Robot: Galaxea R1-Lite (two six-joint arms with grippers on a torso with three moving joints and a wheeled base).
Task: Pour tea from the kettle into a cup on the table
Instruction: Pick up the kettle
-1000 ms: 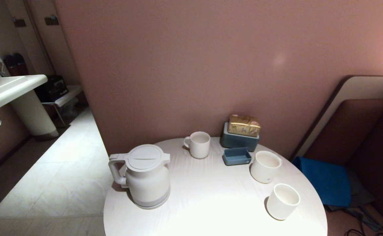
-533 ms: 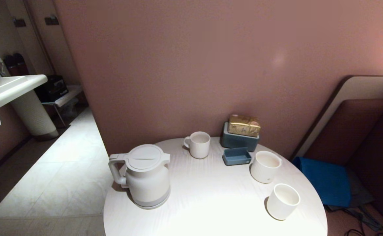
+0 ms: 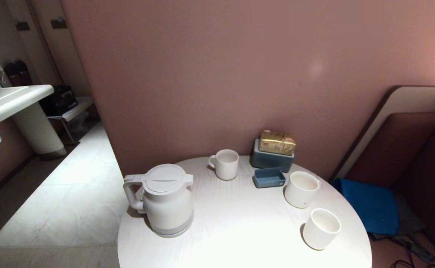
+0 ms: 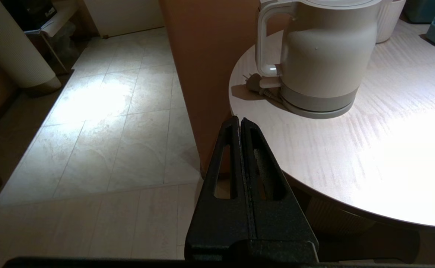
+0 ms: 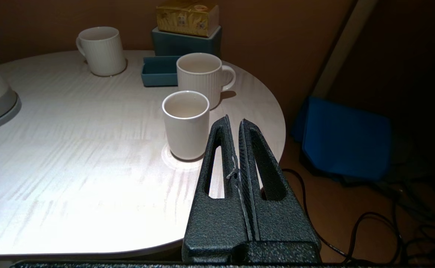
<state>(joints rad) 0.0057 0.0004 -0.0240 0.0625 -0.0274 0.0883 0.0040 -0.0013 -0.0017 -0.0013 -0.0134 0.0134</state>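
Two grippers, both pressed shut with nothing between their fingers, and neither one shows in the head view. Left gripper [image 4: 240, 121] first: its black jaws meet along a single seam, tips hanging at the rim of the table [image 4: 351, 156], short of the kettle [image 4: 323, 56] and well apart from it. The kettle's loop handle faces that gripper's side, its lid on, its grey foot band sitting flat on the tabletop. Right gripper [image 5: 234, 123] now: jaws closed as well, tips just beside the cup [image 5: 186, 124], the small smooth handleless one, though whether they touch it I cannot tell. That cup stands upright and looks empty inside. Working outward from the kettle in the head view, the kettle [image 3: 167, 199] stands near the table's left edge, and the cup [image 3: 321, 228] is far across from it, close to the right rim of the table [image 3: 240, 230]. Beyond the cup, farther from the kettle's front, stands a wider ribbed mug [image 3: 301, 189], its handle visible only in the right wrist view. Behind the kettle and to its right sits a white mug [image 3: 225, 164] with a loop handle. Between the two mugs lies a small blue tray [image 3: 269, 177], and behind that a blue box [image 3: 271, 159] against the wall with a gold packet [image 3: 277, 142] resting on top. No tea is visible anywhere.
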